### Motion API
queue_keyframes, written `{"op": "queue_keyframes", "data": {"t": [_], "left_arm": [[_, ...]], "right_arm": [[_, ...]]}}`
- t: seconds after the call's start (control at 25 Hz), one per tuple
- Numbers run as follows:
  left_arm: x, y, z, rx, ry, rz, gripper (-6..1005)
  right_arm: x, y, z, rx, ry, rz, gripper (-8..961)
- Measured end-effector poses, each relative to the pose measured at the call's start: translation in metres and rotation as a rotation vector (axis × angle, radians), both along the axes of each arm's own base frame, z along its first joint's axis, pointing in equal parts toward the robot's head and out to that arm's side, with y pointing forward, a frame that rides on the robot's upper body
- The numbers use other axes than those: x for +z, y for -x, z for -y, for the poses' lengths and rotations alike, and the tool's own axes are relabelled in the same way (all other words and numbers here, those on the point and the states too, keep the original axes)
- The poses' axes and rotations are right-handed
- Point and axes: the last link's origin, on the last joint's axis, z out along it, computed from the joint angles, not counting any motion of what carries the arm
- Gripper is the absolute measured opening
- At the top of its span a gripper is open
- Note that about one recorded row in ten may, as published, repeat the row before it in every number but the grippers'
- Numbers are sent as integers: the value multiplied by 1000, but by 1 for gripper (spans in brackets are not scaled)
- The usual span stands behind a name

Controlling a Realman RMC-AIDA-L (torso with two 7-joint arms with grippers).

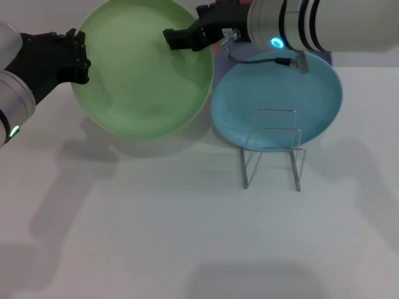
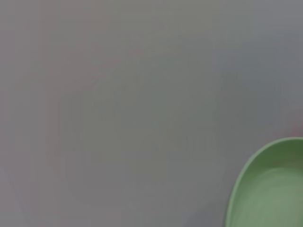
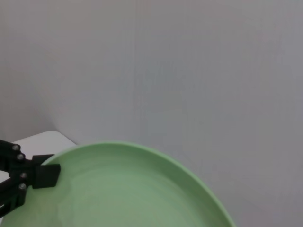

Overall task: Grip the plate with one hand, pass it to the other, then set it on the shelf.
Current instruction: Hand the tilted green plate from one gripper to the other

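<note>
- The round, matte light green plate point(image 1: 144, 70) is held raised above the white desk point(image 1: 187, 237), between both arms.
- Its left rim is pinched by the black left end effector point(image 1: 80, 57); its right rim is met by the black right end effector point(image 1: 182, 38), whose grip cannot be told.
- The silver wire shelf point(image 1: 273, 149) stands to the plate's right, nearer the right arm, in front of a turquoise plate point(image 1: 277, 99).

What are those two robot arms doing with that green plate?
They are handing it over. The left end effector grips one edge of the light green plate, held up above the table, while the right end effector meets the opposite rim. The wire rack stands empty in front of a turquoise plate.
</note>
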Motion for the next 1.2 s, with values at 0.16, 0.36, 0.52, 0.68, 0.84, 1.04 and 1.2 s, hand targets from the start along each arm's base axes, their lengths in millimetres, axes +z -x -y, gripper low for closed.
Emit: {"op": "queue_keyframes", "data": {"t": [0.16, 0.36, 0.52, 0.68, 0.84, 1.04, 1.2], "left_arm": [[2, 1, -1, 2, -7, 0, 47], [2, 0, -1, 1, -8, 0, 47], [3, 0, -2, 1, -8, 0, 48], [2, -1, -2, -1, -4, 1, 48], [0, -1, 0, -3, -2, 2, 49], [-2, -5, 3, -19, 1, 2, 49], [-8, -9, 6, -35, 17, -9, 50]], "right_arm": [[-2, 2, -3, 3, -1, 1, 753], [-2, 2, -5, 14, -16, 6, 619], [-6, 0, -7, 11, -9, 22, 432], [-9, -3, -8, 33, -17, 49, 262], [-12, -6, -6, 42, -23, 65, 198], [-12, -9, -5, 47, -32, 82, 134], [-12, -10, -4, 50, -34, 82, 133]]}}
